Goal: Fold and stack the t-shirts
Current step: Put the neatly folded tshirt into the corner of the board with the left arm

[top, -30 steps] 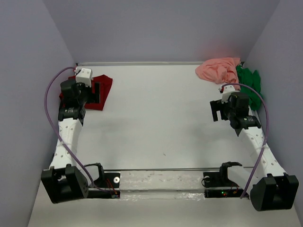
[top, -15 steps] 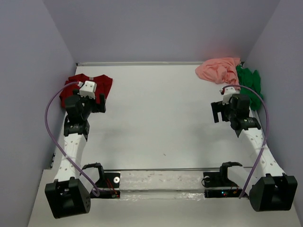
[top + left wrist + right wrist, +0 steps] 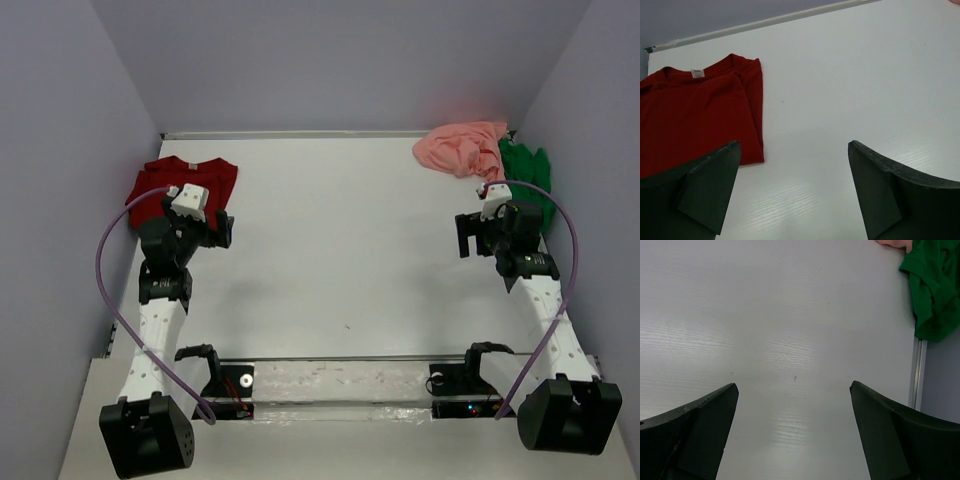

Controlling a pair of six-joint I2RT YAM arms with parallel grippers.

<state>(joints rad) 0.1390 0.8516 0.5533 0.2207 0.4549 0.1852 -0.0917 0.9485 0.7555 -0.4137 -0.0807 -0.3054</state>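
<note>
Hovering over the bench [image 3: 330,250], holding left jaws wide open and empty near the dark red t-shirt [image 3: 690,115], right jaws equally wide, empty.

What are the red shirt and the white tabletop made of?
The dark red t-shirt looks like soft matte knit cloth, probably cotton: limp folds, sewn neck label. The table seems a hard, smooth, slightly glossy white board: faint streaky reflections.

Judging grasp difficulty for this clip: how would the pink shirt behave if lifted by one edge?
Probably floppy: the pink shirt lies bunched in soft folds, so it would likely sag and hang rather than hold shape. It appears to lie against the green shirt, so lifting might drag that along.
</note>
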